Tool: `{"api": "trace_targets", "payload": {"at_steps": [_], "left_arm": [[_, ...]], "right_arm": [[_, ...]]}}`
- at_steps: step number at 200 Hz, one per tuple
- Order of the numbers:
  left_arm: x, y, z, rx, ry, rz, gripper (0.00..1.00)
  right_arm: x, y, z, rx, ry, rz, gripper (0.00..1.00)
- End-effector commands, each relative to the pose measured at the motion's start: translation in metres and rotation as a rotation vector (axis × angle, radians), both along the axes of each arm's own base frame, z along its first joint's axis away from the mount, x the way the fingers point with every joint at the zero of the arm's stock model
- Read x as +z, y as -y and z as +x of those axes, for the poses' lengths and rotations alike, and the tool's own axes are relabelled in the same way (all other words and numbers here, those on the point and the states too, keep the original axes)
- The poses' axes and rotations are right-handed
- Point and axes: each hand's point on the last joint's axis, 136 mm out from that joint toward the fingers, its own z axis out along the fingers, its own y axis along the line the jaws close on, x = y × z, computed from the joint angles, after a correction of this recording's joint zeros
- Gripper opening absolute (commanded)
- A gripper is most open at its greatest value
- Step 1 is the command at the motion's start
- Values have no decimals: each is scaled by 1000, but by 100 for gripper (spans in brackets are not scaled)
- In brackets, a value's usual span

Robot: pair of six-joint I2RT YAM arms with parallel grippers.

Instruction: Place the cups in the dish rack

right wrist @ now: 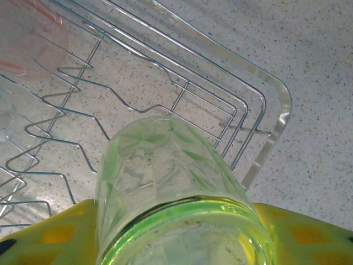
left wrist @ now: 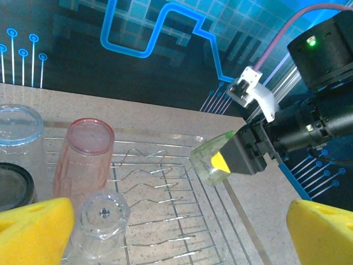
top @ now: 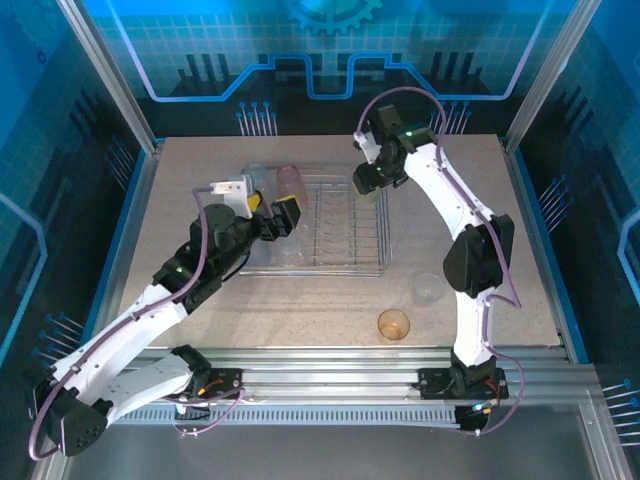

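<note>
A: Hanging wide open and empty, the left gripper [top: 272, 218] sat over the dish rack's [top: 384, 245] left end, near the pink cup [top: 289, 181].
B: And the right gripper [top: 372, 180]?
A: Clamped on the green cup [right wrist: 165, 182], its base aimed down at the rack's far right corner.

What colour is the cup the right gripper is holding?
Translucent green; the cup shows best in the right wrist view.

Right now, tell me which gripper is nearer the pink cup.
Left. The left gripper is close beside the pink cup at the dish rack's left end; the right gripper, holding the green cup, is at its far-right corner.
</note>
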Motion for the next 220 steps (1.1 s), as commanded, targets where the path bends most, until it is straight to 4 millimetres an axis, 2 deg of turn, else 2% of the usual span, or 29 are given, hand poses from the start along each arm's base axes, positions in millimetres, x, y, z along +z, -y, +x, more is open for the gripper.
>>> {"api": "trace_targets", "payload": {"at_steps": [1,63,108,145,220], "left_arm": [[9,-2,9,31,74,24,99],[6,9,24,13,72,52,99],[2,13,31,11,63,48,99],[-1,17,36,10,58,50,100],[-7,22,45,14,41,53,99]], "right_arm": [[-6,-3,5,71,3,-82,23],[-35,-7,20,174,0,-141,21],[-40,-5,32,241,29,-147,23],[-49,-1,41,320,71,-220,25],[-65,1,39,489,109,-306,21]]}}
